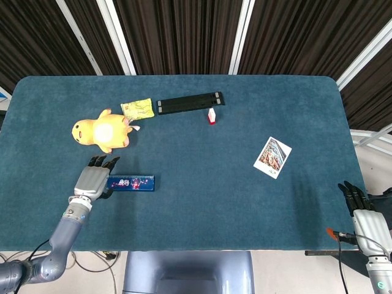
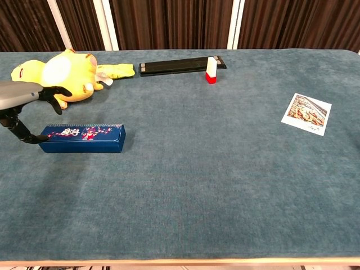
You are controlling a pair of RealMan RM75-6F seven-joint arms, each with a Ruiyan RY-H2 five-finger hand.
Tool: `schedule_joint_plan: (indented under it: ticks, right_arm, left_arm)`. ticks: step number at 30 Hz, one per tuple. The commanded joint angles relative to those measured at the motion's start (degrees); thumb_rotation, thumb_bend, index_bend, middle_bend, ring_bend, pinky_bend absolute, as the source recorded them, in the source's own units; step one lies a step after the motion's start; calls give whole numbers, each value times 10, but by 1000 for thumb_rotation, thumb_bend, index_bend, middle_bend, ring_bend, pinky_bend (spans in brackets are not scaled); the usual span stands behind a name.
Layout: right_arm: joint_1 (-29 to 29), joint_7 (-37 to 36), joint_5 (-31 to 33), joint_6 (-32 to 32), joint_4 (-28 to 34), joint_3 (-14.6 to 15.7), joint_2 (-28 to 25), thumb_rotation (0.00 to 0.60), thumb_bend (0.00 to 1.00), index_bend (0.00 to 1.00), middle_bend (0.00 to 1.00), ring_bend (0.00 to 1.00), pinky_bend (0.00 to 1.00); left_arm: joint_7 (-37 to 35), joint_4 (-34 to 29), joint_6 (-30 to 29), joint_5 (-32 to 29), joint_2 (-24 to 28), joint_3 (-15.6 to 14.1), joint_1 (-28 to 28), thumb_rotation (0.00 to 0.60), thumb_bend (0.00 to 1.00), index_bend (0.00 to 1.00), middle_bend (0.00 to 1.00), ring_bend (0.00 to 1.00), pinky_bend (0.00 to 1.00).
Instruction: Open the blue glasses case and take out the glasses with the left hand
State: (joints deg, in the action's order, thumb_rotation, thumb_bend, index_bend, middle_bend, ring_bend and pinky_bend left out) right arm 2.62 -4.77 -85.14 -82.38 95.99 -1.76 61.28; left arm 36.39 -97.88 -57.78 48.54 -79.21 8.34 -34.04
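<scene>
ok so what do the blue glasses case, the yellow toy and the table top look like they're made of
Blue glasses case: probably rigid card or hard shell with a printed, slightly glossy wrap, judging by sharp edges and a floral print. Yellow toy: plush fabric, soft rounded shape with a fuzzy matte surface. Table top: teal felt or short-pile cloth, matte with a faint nap; what lies beneath cannot be told.

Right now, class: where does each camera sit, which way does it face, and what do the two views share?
Head view: high up, looking down on the table; shows both the left hand and the right hand.
Chest view: low at the near edge, looking across; shows only the left hand.
Shared: the blue glasses case, yellow plush toy, photo card.
</scene>
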Motion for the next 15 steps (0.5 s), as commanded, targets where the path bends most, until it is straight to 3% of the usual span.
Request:
schedule_joint_plan:
  ticks: [1,15]
  right_arm:
    - [0,0,0,0,0,0,0,600,127,0,0,0,199]
    - [0,1,0,1,1,0,0,600,128,0,0,0,199]
  left_arm:
    - [2,1,4,-3,-1,-4,-4,600,305,0,244,0,37]
    - [-16,7,-2,-10,-8,-19,-16,600,358,10,277,0,49]
